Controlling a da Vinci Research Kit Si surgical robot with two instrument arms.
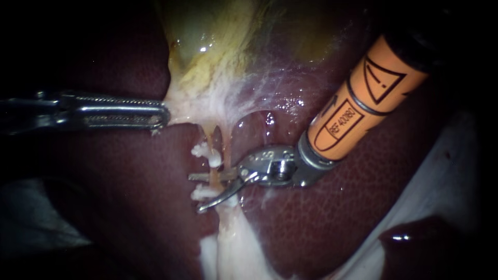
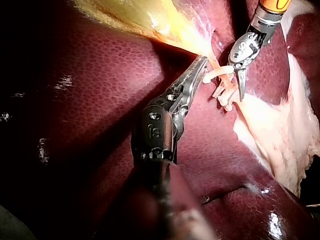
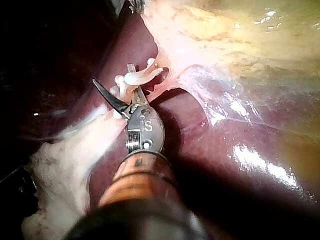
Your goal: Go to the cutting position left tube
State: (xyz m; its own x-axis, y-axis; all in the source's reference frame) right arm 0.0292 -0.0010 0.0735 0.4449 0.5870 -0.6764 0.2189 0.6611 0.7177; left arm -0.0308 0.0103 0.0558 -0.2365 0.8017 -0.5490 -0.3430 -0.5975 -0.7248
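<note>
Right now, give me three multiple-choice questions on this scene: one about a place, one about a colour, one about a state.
1. Where does the thin amber left tube run?
A. between the open metal blades of the right instrument
B. far from any blade
C. under a white cloth

2. What colour is the right instrument's shaft?
A. blue
B. orange
C. green

3. The jaws of the silver toothed left instrument are:
A. open, holding nothing
B. hidden
C. shut on the pale whitish tissue below the yellow gallbladder

Answers: 1 A, a blade lies on each side of the tube; 2 B, the orange sleeve shows plainly; 3 C, both jaws clamp that tissue.
</note>
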